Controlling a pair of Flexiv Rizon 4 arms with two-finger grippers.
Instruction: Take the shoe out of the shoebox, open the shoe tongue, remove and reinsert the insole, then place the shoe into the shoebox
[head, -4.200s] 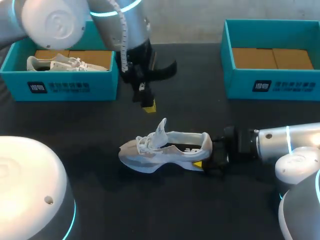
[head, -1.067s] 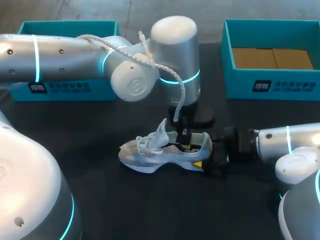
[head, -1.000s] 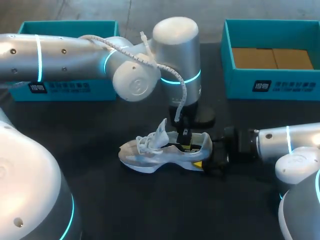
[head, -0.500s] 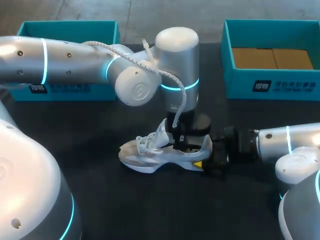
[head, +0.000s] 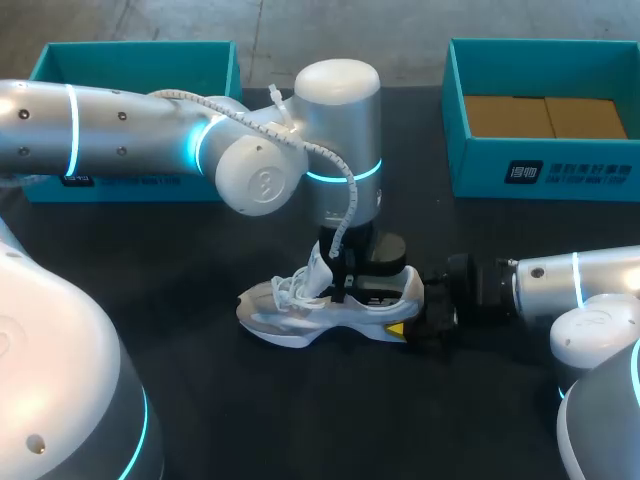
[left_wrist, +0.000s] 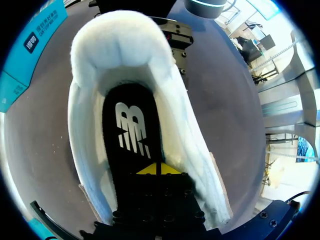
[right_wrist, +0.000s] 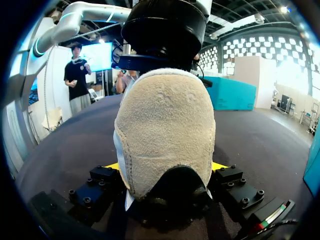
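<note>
While the right claw (right_wrist: 165, 166) pinches the shoe (head: 300, 305) at its heel, the left claw (left_wrist: 156, 169) sits inside it. Its tips (left_wrist: 147, 171) are pressed together over the insole (left_wrist: 131, 125).

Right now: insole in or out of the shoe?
In. The black insole lies flat inside the white sneaker, with the left pincer down inside over it.

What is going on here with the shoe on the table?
The white shoe stands on the table. The right gripper is shut on its heel from behind. The left gripper is down inside the shoe's opening, tips together on the black insole, which is not yet out.
</note>
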